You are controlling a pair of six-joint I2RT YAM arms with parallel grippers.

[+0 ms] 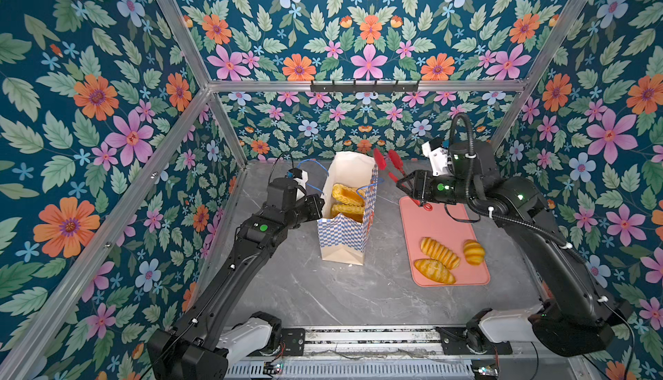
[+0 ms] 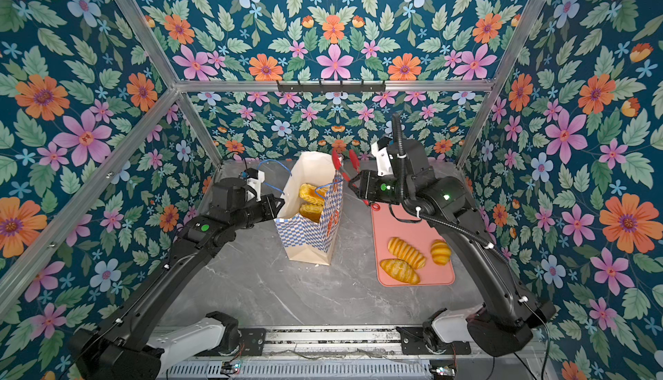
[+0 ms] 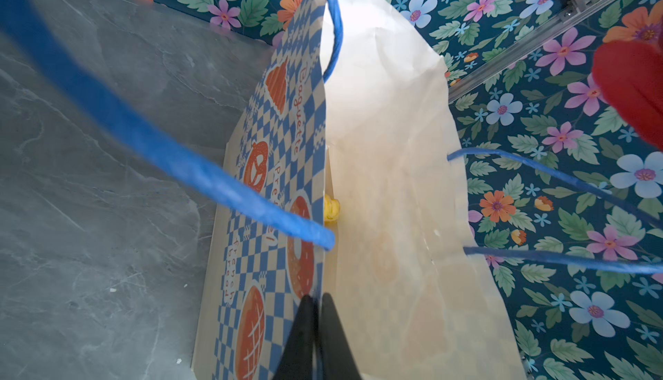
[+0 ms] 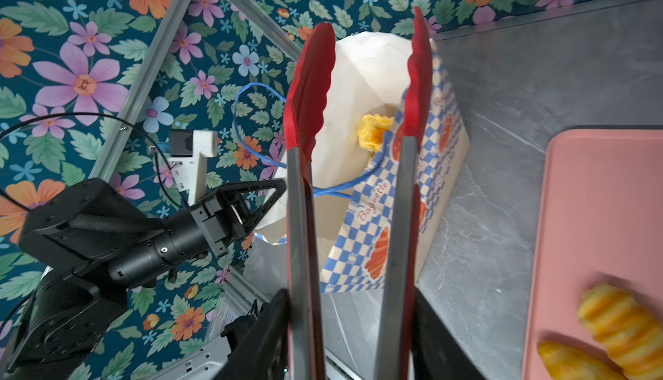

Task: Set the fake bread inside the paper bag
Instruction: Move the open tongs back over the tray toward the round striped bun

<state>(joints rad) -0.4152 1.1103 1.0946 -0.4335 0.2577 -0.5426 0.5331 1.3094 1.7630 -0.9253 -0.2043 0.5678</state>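
left end effector (image 3: 316,310): pinched shut on the bag (image 1: 344,242) wall at the rim, on the side facing the desk's (image 1: 323,299) left edge. Pretty sure it's there to keep the mouth open.

right end effector (image 1: 403,185): clamped on the handles of the tongs (image 4: 308,91), hanging over the far end of the tray (image 1: 430,227).

tongs: red tips spread with nothing between them. They point toward the desk's far edge and sit up by the bag's rim on its right side.

bag: upright, mid-desk toward the far edge, mouth open.

bread (image 1: 346,197) in the bag: two pieces visible, stacked. Can't see any deeper.

bread left over: three pieces, all at the tray's near end: ridged loaf (image 1: 439,252), smooth loaf (image 1: 434,271), bun (image 1: 473,251).

the bit that matters: the leftovers lie toward the desk's near edge from the right end effector, so they're behind the tong tips, which face the other way.

long axis: both loaves run on a slant, far-left to near-right, side by side. The ridged one is closest to the tongs.

nearer arm: right, easily. The left one is across the bag and busy holding it.

my guess: the tongs have to swing back round, dip down, and straddle the ridged loaf across its short width.
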